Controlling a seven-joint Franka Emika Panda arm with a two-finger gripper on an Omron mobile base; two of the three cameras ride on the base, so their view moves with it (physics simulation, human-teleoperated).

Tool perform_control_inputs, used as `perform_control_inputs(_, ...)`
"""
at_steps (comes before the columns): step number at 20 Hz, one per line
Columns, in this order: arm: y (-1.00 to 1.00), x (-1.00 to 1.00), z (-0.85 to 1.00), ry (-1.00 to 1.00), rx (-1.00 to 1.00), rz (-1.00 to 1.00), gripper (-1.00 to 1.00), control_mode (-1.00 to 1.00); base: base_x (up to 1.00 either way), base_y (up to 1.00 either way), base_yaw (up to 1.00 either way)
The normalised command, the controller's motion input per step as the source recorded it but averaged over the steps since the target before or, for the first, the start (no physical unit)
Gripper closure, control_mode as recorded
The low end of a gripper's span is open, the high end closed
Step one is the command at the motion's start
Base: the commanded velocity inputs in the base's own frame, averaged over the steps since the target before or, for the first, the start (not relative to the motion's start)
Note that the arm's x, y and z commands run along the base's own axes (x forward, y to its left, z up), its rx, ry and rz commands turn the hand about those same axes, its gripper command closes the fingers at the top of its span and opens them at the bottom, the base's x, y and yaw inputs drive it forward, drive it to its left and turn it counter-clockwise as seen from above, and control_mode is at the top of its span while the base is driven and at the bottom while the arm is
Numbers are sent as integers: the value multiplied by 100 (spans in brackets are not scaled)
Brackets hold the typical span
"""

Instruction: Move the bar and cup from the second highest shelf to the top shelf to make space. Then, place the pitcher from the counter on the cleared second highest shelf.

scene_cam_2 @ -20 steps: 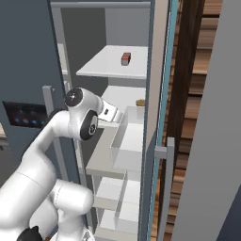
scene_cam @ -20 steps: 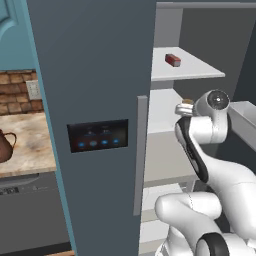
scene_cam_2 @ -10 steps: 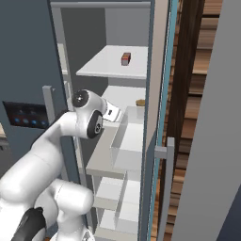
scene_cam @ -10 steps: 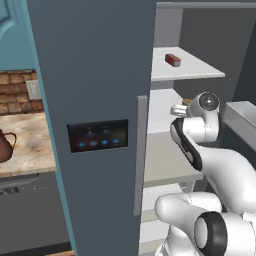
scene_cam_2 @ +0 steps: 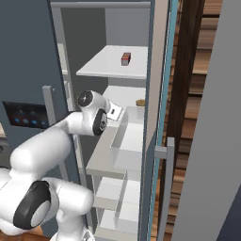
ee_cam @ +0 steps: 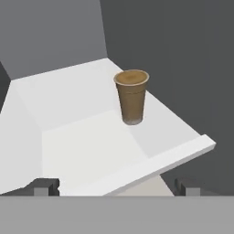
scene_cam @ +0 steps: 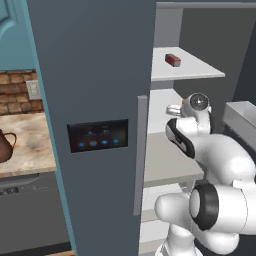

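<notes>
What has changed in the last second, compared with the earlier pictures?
The arm has swung its wrist further toward the second highest shelf, with the open gripper facing the cup. Nothing was grasped or released. The bar on the top shelf, cup and pitcher stayed put.

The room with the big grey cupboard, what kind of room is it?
Probably a kitchen: a mottled stone counter with a reddish-brown clay pitcher, a brick backsplash, and a tall grey cabinet of white shelves.

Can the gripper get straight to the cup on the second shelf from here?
Probably yes: the cup stands upright and alone on the second highest shelf, straight ahead of the gripper, whose jaws are open.
</notes>
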Motion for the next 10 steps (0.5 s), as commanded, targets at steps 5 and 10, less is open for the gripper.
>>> perform_control_inputs(5, -10, 32, -5, 3, 0, -3, -100, -100, 0, 0, 0)
perform_control_inputs(10, -16, 29, -8, 2, 0, -3, -100, -100, 0, 0, 0)
